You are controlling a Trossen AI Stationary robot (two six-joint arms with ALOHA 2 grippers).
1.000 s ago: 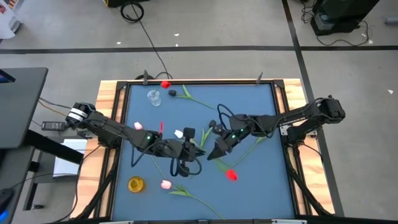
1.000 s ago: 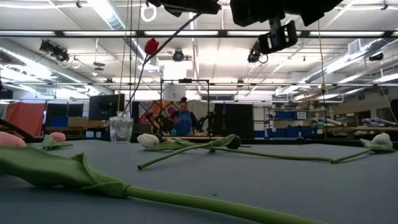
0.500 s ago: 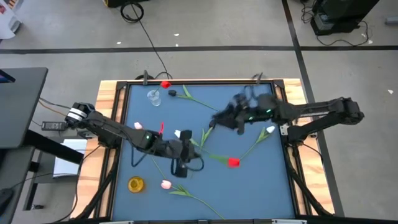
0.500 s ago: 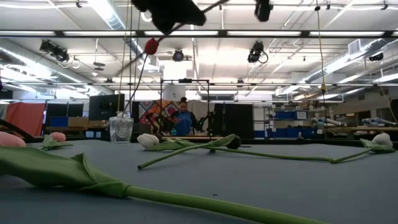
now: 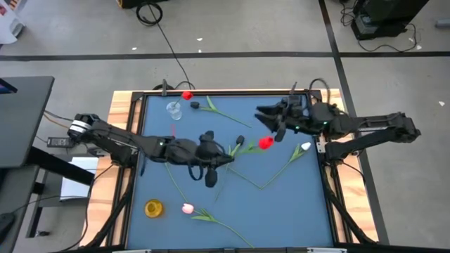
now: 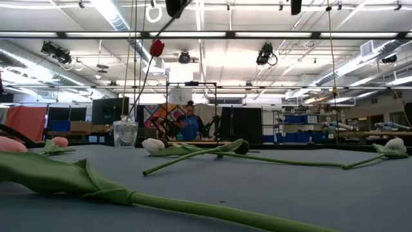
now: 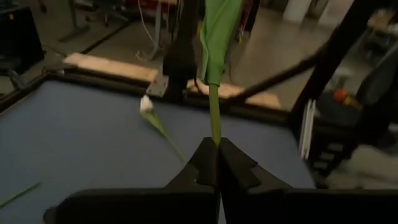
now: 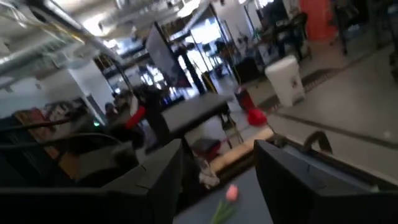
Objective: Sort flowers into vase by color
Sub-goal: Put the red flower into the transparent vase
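Note:
My left gripper is above the middle of the table, shut on the green stem of a red flower. The flower's head points toward the table's right side. My right gripper stands open at the far right, just beyond that head, holding nothing. A glass vase at the far left holds a red flower upright. A golden vase stands near the front left. A pink flower, a white flower and a dark flower lie flat on the mat. My left gripper pinches the red flower's thin stem between its two fingertips. The fingers lie about level and point toward the table's right. The stem runs on forward past them, with a leaf farther out. The flower is lifted clear of the table.
Long green stems cross the blue mat between the arms. A large leaf and stem lie close to the low camera. A wooden frame borders the table. A person stands far behind it.
My right gripper has opened, let go of the red flower and drawn back up toward the table's far right. My left gripper has kept the stem, risen and rolled. The flower's head has swung up toward the far edge.

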